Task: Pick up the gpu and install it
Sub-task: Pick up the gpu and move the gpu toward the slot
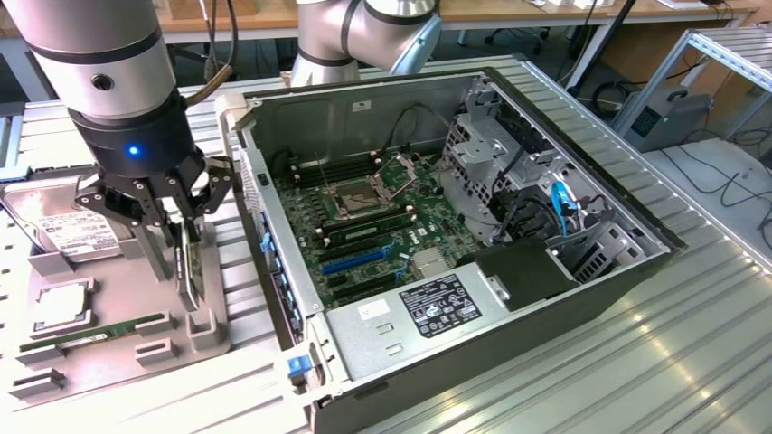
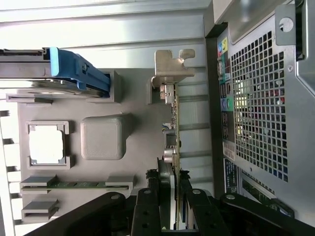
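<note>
The gpu (image 1: pixel 188 271) hangs on edge in my gripper above the grey parts tray (image 1: pixel 217 325), left of the open computer case (image 1: pixel 483 271) in the exterior view. In the wrist view it appears edge-on as a thin card (image 2: pixel 173 123), with its silver bracket (image 2: pixel 173 66) at the far end. My gripper (image 1: pixel 172 271) is closed on the card, one finger (image 1: pixel 155 253) on each side of it. The fingers (image 2: pixel 147 206) grip the card from both sides. The card is lifted out of its slot.
The tray holds a silver hard drive (image 1: pixel 67 231), a CPU (image 1: pixel 61 307) and a green memory stick (image 1: pixel 90 336). Inside the case, the motherboard (image 1: pixel 362 235) lies exposed with blue expansion slots (image 1: pixel 356 258). The case's rear wall (image 2: pixel 261 108) stands close beside the tray.
</note>
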Action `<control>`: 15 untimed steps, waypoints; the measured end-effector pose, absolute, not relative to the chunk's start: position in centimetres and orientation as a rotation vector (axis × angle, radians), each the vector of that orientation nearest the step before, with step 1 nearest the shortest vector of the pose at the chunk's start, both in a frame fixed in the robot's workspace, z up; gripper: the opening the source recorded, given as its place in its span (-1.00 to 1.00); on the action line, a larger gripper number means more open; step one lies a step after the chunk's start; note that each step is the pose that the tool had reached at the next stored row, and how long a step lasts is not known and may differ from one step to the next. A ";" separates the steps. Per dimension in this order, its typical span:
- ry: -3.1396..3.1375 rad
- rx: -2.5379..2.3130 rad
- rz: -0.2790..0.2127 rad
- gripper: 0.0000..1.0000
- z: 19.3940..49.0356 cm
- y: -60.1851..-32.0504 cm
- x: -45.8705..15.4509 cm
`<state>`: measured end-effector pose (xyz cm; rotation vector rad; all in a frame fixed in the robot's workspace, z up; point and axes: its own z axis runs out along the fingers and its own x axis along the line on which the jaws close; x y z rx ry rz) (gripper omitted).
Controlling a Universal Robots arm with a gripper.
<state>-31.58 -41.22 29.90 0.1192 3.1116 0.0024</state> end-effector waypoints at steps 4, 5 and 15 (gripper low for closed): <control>3.112 0.119 0.002 -0.47 30.3 -41.2 -31.6; 3.112 0.119 0.002 -0.47 30.5 -41.2 -31.6; 3.112 0.119 0.003 -0.47 31.5 -41.2 -31.6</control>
